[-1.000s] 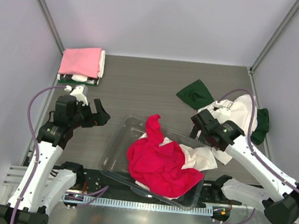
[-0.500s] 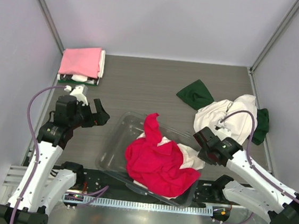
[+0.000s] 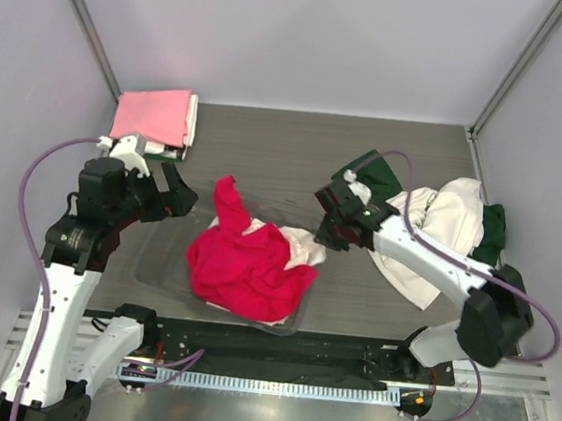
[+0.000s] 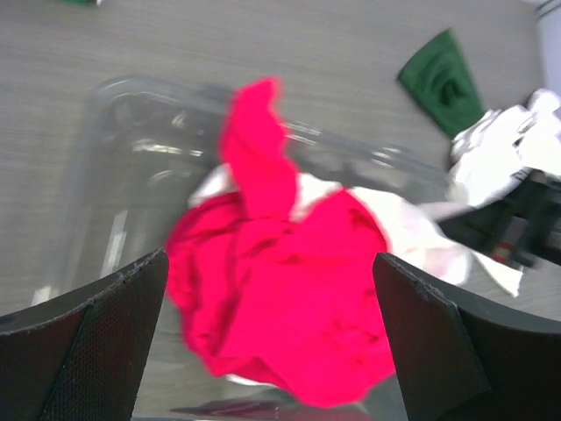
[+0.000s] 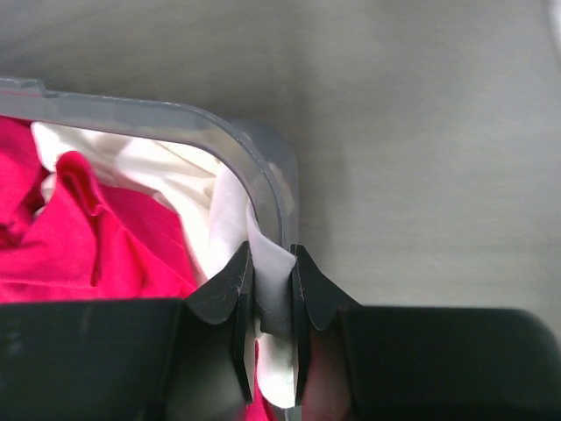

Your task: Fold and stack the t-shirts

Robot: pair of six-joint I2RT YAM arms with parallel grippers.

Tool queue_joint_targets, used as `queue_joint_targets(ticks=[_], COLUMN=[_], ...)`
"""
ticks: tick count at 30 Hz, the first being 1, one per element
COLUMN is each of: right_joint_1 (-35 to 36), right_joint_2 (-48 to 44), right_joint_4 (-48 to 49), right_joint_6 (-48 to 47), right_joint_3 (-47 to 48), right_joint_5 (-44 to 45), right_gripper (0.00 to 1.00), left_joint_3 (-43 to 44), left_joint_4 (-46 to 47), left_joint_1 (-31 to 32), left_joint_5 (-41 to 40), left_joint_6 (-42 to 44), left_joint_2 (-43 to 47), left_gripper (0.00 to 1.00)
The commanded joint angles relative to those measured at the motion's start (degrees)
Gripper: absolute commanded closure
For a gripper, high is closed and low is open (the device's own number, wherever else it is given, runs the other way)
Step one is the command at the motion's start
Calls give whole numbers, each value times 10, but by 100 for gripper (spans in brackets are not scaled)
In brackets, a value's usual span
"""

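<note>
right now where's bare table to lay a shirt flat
Widest bare table is the far middle, between the pink stack and the dark green tee. A smaller patch lies right of the bin, near edge. Crowded: far right, white tee and right arm.

red-magenta tee (image 3: 245,267) | pink tee (image 3: 152,115) | dark green tee (image 3: 380,173) | cream-white tee (image 3: 447,213) | clear bin (image 3: 160,258)

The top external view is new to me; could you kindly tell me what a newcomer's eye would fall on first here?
A bright red-magenta t-shirt heaped in the clear plastic bin, near the middle of the view, draws the eye first. The right gripper is shut on the bin's corner rim, where white cloth drapes over it, while the left gripper hangs open beside the bin. A folded pink t-shirt sits in the far left corner.
</note>
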State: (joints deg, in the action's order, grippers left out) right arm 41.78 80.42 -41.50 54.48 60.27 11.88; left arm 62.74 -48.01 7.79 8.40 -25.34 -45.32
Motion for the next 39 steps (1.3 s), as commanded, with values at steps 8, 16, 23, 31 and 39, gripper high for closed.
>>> queue_joint_targets(ticks=[8, 16, 23, 31, 39], right_joint_1=[130, 196, 240, 284, 310], right_joint_2=[295, 499, 547, 557, 445], right_joint_4=[93, 91, 136, 169, 170], right_joint_6=[-27, 21, 126, 202, 215], right_joint_3=[337, 579, 601, 602, 424], right_joint_5=[-58, -98, -111, -123, -80], right_gripper=[99, 99, 99, 99, 50], left_joint_3=[127, 140, 142, 186, 191], left_joint_4=[-88, -118, -137, -173, -183], left_joint_1=[1, 2, 3, 2, 3], left_joint_5=[9, 7, 2, -10, -14], left_joint_6=[-32, -45, -47, -48, -59], left_joint_2=[33, 55, 69, 61, 66], left_gripper=[0, 0, 0, 0, 0])
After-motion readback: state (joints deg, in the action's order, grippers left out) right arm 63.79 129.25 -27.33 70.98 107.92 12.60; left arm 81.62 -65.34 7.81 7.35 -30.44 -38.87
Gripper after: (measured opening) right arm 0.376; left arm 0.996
